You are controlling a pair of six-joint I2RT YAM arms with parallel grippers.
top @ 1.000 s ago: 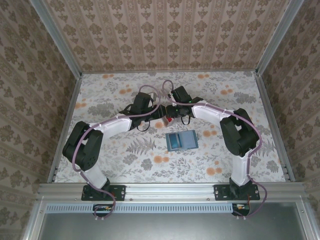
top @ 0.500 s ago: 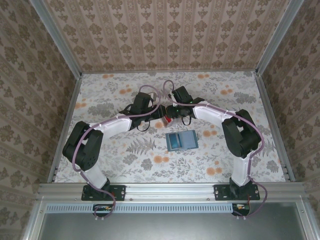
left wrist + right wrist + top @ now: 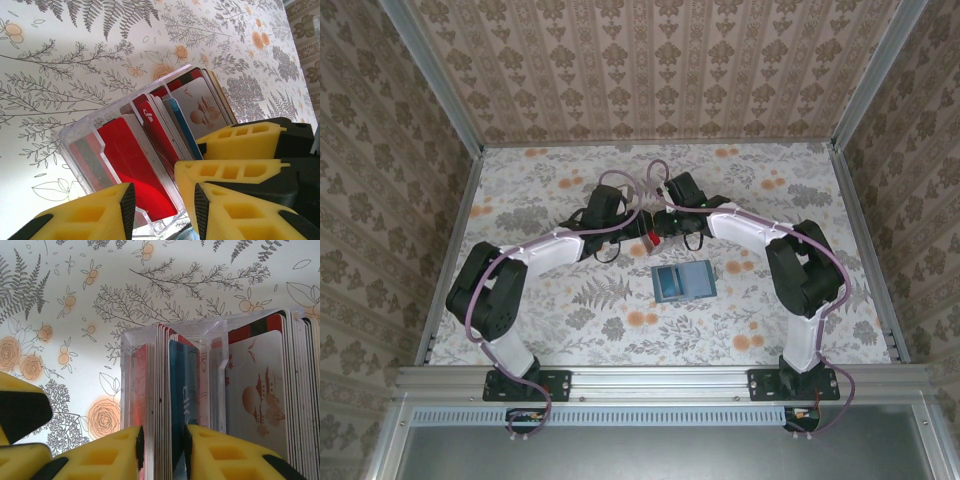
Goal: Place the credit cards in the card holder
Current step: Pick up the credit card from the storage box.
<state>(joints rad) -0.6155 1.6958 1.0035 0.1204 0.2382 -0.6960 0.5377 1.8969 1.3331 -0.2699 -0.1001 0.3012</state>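
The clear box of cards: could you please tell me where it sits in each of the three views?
Top external: clear box at centre, just beyond the card holder.
Left wrist: clear box at centre, tilted, reaching the bottom edge.
Right wrist: clear box centre right, running to the bottom edge.
Shared landmark: the red cards inside it.

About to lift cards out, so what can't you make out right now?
- Right wrist: right gripper tips are cut off by the bottom edge; whether the credit cards are clamped is unclear.
- Top external: clear box is too small, partly under the right gripper.
- Top external: card holder slots are too small.
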